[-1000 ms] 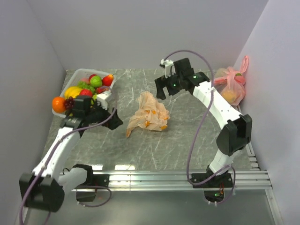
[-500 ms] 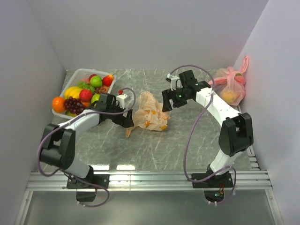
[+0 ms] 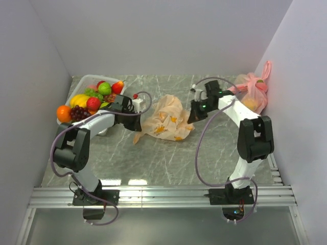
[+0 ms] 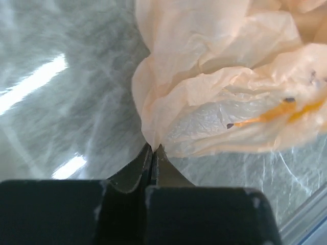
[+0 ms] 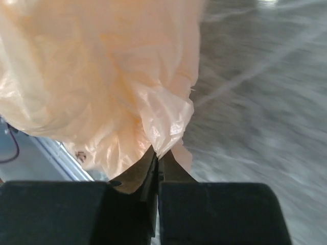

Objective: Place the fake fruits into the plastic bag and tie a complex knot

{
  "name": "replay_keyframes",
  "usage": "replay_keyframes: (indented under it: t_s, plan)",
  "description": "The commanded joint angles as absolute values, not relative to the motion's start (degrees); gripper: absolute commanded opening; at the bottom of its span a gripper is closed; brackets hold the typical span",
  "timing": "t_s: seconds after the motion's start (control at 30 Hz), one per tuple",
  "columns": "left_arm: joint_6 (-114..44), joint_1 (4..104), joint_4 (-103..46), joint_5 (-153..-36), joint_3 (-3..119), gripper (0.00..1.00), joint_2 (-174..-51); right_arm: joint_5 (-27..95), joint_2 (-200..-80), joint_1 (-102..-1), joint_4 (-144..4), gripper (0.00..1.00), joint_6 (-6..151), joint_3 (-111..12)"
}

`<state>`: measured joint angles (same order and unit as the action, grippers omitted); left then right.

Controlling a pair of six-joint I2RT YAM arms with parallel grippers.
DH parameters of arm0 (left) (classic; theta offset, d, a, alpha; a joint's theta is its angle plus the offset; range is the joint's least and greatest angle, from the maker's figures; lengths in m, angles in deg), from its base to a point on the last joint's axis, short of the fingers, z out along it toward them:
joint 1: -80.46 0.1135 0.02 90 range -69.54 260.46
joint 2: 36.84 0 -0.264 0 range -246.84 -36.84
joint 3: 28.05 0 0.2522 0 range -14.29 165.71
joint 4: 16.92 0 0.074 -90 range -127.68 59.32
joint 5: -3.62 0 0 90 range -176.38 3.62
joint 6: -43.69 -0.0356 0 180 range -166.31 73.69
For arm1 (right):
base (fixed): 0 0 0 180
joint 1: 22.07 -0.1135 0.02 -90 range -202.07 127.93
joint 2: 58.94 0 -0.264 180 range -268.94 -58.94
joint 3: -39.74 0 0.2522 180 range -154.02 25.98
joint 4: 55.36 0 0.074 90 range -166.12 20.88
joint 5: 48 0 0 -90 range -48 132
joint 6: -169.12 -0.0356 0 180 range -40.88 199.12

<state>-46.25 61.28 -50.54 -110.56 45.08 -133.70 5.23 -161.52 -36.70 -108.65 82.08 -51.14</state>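
Top view, table (image 3: 163, 158) read as a clock face with 6 o'clock at the arm bases.

- The plastic bag (image 3: 166, 118) is lying crumpled near the centre of the table. It is being stretched slightly between both arms, with small orange printed marks showing on its top.
- The left gripper (image 3: 139, 127) is being kept at the bag's 8 o'clock edge. In the left wrist view the jaws are pressed together, and a thin fold of the peach film is being pinched right at their tips.
- The right gripper (image 3: 192, 119) is being kept at the bag's 3 o'clock edge. In the right wrist view the jaws are likewise closed, with a crinkled corner of the same bag being nipped between them. That view is blurred.
- The fake fruits (image 3: 93, 99) are piled at 10 o'clock in a pale tray (image 3: 82, 80), well apart from the bag. An orange, purple grapes, a yellow banana, and green and red apples can be made out.
- No fruit is being seen through the bag's film from any view.
- A pink tied bag (image 3: 254, 94) is resting at 2 o'clock against the right wall, just behind the right arm.
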Motion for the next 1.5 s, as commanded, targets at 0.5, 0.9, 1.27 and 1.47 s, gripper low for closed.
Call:
replay_keyframes:
  t_s: [0.5, 0.9, 1.27, 1.47]
  plan:
    - [-60.2, 66.9, -64.4, -113.8, 47.0, 0.0, -110.8, 11.2, -152.5, -25.3, -115.2, 0.35, 93.6, -47.6]
    - [-49.3, 59.0, -65.4, -114.3, 49.2, 0.0, -110.3, 25.7, -131.4, -30.7, -109.3, 0.67, 88.4, -53.0]
    - [-44.7, 53.7, -64.1, -112.7, 51.4, 0.0, -110.6, 48.6, -136.1, -60.0, -108.7, 0.67, 87.1, -55.6]
    - [-43.3, 52.2, -63.2, -112.4, 51.8, 0.0, -110.1, 58.3, -146.1, -66.2, -108.3, 0.82, 77.0, -58.6]
